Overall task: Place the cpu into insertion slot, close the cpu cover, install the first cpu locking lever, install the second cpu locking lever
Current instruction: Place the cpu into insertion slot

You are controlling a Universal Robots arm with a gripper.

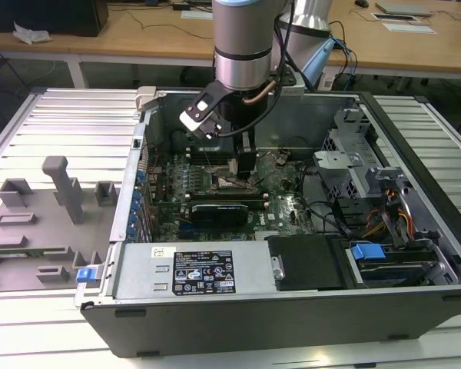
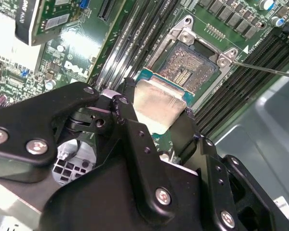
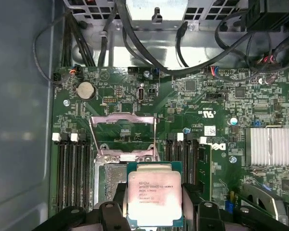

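The cpu (image 3: 154,199), a flat square chip with a pale metal top, is clamped between my gripper's black fingers (image 3: 116,195); my gripper (image 3: 154,204) is shut on it. It hangs partly over the open insertion slot (image 3: 110,177), near one side of it. In the second wrist view the cpu (image 2: 156,103) sits tilted over the slot's bare contact field (image 2: 190,67), with my gripper (image 2: 159,109) around it. The cpu cover (image 3: 123,117), a thin silver frame, is swung open beyond the slot. A thin locking lever (image 2: 269,70) sticks out unlatched. In the exterior view my gripper (image 1: 242,165) is low inside the computer case.
Memory slots (image 3: 72,168) flank the socket on both sides. A long black card (image 1: 219,211) lies just in front of the socket, a ribbed heatsink (image 3: 267,144) to one side. Cables (image 3: 149,57) and a drive cage (image 1: 353,165) crowd the case. A grey fixture tray (image 1: 38,223) sits outside.
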